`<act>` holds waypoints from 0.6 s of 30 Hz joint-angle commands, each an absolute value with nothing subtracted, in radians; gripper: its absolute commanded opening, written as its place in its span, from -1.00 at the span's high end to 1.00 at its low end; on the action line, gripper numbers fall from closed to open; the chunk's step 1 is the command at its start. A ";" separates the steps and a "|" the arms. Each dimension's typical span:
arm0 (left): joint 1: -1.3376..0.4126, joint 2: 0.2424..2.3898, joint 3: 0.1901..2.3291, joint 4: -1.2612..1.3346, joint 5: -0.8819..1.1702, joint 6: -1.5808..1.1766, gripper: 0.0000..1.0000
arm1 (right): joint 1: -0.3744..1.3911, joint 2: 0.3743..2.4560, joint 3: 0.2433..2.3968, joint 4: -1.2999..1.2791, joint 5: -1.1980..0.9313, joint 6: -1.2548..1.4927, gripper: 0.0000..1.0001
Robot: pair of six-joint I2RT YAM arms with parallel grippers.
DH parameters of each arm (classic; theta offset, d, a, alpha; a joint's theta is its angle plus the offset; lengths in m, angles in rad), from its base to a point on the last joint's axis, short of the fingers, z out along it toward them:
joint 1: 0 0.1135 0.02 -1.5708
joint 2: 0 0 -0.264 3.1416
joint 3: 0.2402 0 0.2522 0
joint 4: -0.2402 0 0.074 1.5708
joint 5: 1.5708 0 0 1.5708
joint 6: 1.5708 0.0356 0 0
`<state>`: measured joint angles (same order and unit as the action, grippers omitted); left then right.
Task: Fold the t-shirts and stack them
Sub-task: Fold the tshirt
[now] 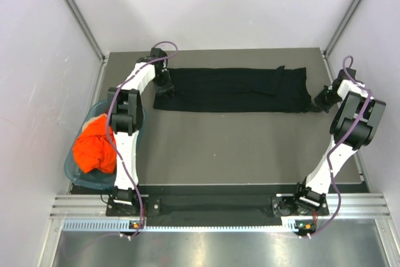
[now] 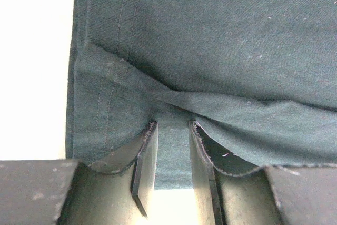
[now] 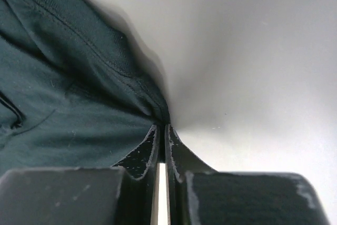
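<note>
The black t-shirt [image 1: 231,89] lies as a long folded strip across the far part of the table. At its left end, my left gripper [image 1: 164,85] is part open over a bunched fold of the cloth [image 2: 221,35], with creases running into the gripper [image 2: 172,125]. At the strip's right end, my right gripper [image 1: 322,98] is shut. In the right wrist view this gripper [image 3: 162,126] pinches the hemmed edge of the black t-shirt [image 3: 52,109]. The orange t-shirt [image 1: 95,147] sits crumpled in the basket, away from both grippers.
A teal plastic basket [image 1: 70,166] stands off the table's left edge beside the left arm. White walls enclose the table on the left, far and right sides. Bare grey tabletop [image 1: 237,148] stretches between the black strip and the arm bases.
</note>
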<state>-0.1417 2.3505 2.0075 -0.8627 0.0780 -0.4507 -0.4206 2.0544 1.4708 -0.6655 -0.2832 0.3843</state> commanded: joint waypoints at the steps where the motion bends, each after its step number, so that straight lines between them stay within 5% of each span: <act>1: -0.126 2.401 2.016 -0.905 0.015 -0.445 0.28 | -0.431 2.060 1.463 -0.644 -0.223 0.403 1.00; 18: -0.123 2.312 1.979 -0.919 -0.034 -0.387 0.17 | -0.463 1.959 1.374 -0.706 -0.032 0.376 1.00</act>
